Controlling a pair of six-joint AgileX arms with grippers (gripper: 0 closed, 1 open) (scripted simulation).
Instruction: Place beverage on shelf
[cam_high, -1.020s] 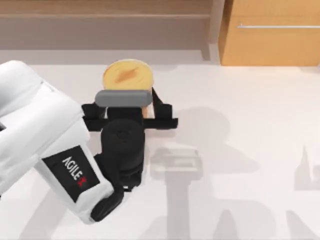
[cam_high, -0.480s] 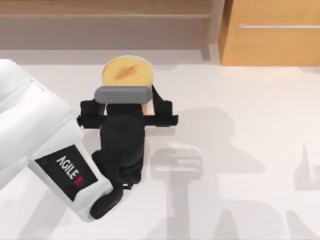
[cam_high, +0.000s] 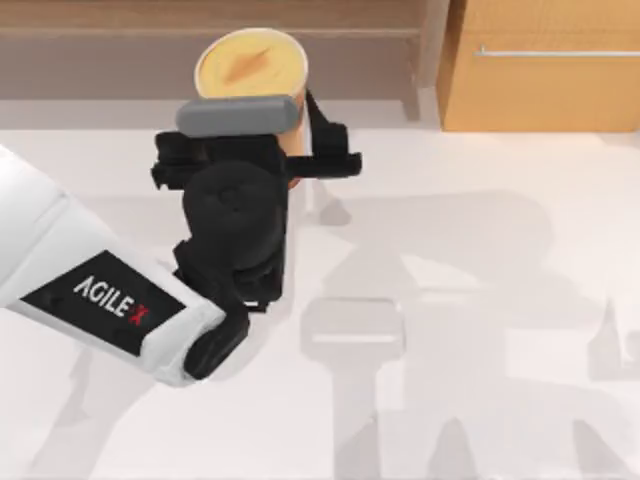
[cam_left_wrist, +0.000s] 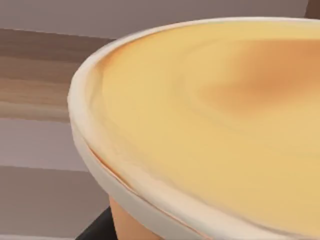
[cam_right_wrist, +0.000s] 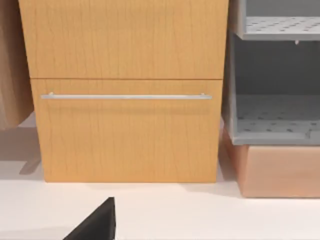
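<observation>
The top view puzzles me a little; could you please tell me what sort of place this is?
Probably a rendered kitchen or storeroom mock-up: a pale table, an open wooden shelf behind it, and an orange-wood cabinet with a silver bar handle.

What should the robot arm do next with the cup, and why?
Probably carry it a little farther toward the shelf and then set it down. The left gripper holds the beverage by its side, and in the top view the lid already overlaps the shelf's front edge, so the cup looks lifted and nearly there, but not yet resting on the board.
</observation>
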